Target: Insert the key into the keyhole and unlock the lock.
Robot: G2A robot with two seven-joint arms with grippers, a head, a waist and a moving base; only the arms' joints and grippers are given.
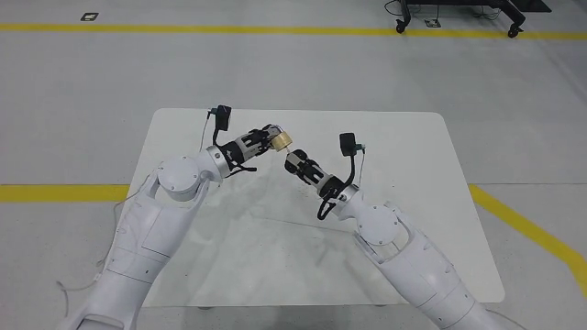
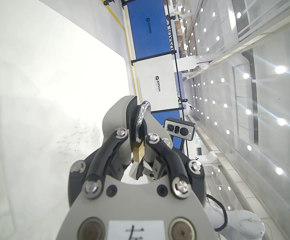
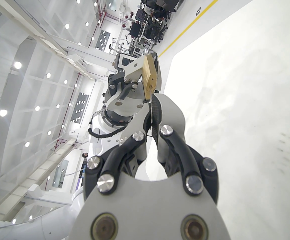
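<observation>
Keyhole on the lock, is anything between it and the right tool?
Only the key. The left tool holds the brass lock with its keyhole turned toward the right tool, whose tips sit right at it. The key can be made out, pinched in those tips.

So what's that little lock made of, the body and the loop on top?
The lock body looks like brass: yellow-gold with a dull sheen. Its shackle looks like polished or plated steel, being silvery and glossy, though the look alone can't settle which.

left gripper (image 1: 272,137): clamped on the lock (image 1: 284,137), arm bent inward.
right gripper (image 1: 293,158): pinched on the key (image 3: 149,94), tips facing the left gripper.
</observation>
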